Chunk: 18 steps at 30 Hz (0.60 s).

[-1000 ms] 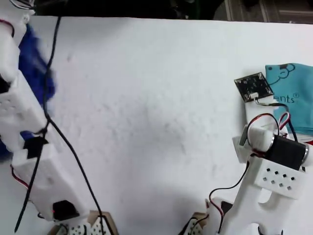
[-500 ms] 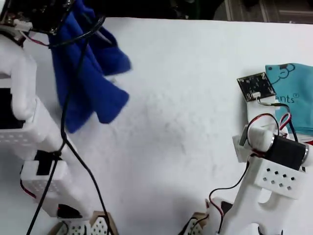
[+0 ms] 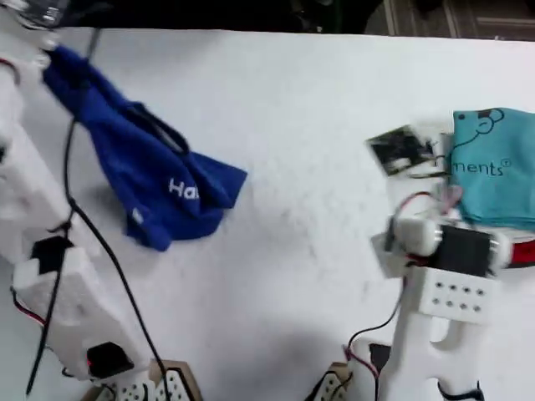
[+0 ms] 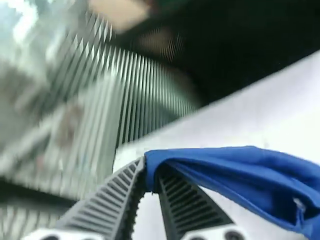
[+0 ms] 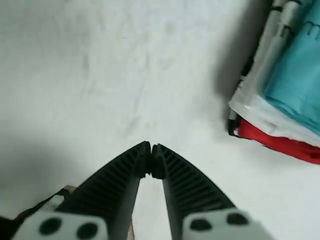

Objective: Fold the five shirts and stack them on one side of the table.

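From above, the blue shirt (image 3: 163, 192) droops crumpled onto the left of the table (image 3: 318, 125), well apart from the folded stack (image 3: 497, 167) at the right edge; it needs spreading flat; at the left wrist, the left gripper (image 4: 150, 172) pinches its edge; at the right wrist, the right gripper (image 5: 151, 161), closed on nothing, should take an opposite corner.

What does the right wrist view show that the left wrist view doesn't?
Right wrist view: the stack of folded shirts, teal cloth on top and red at the bottom, lying apart from the right end effector, which is shut on nothing. Left wrist view: the blue cloth shirt, one edge pinched in the left end effector, and pale slats beyond the table's edge. Both: the white table surface.
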{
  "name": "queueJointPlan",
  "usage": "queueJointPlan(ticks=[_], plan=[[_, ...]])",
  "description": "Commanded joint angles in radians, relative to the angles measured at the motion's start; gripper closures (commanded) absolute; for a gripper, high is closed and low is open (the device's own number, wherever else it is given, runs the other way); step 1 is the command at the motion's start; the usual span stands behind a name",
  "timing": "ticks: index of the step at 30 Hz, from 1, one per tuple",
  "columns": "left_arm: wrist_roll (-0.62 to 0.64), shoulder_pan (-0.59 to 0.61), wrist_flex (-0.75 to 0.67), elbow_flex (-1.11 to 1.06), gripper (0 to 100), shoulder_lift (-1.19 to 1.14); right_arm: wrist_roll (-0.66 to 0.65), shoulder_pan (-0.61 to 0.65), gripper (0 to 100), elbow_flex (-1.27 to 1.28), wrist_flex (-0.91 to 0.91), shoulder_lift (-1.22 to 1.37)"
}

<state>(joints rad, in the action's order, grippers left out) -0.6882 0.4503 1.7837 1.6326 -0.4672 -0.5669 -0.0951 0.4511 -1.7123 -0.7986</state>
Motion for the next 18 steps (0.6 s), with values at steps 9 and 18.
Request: queueJointPlan(ticks=[9, 18], plan=[[-0.083, 0.449, 0.003, 0.021, 98, -0.286, 0.256, 0.567, 97.8, -0.081, 0.051, 0.28], [-0.178, 0.679, 0.003, 0.031, 98, -0.499, 0.331, 0.903, 96.8, -0.486, 0.064, 0.74]])
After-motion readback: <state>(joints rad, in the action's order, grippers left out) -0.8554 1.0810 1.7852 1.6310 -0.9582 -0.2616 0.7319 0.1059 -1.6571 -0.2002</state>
